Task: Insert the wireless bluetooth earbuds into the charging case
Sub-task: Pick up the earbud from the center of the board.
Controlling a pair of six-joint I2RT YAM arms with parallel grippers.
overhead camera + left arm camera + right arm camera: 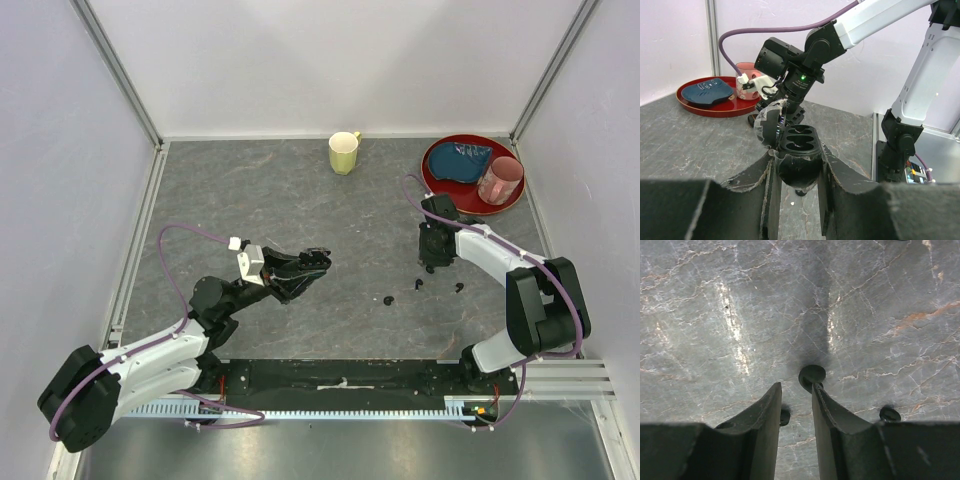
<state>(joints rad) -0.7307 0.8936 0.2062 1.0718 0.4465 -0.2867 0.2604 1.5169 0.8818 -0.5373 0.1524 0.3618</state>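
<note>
My left gripper [797,167] is shut on the charging case [797,152], a glossy black oval box held above the table with its lid [765,125] tipped open and two empty wells showing. In the top view the charging case [300,267] sits left of centre. Four tiny black earbuds lie on the table: one earbud [388,299], a second earbud, a third earbud [417,284] and a fourth earbud [459,288]. My right gripper [432,262] points down just above them. In its wrist view the right gripper [796,387] is open and empty, with one earbud [812,375] at its right fingertip, another earbud [785,416] behind the left finger, and a third earbud [889,414] to the right.
A yellow mug [344,152] stands at the back centre. A red tray [440,185] at the back right holds a blue object [466,160] and a pink cup [500,180]. White walls with metal rails close in the table on three sides.
</note>
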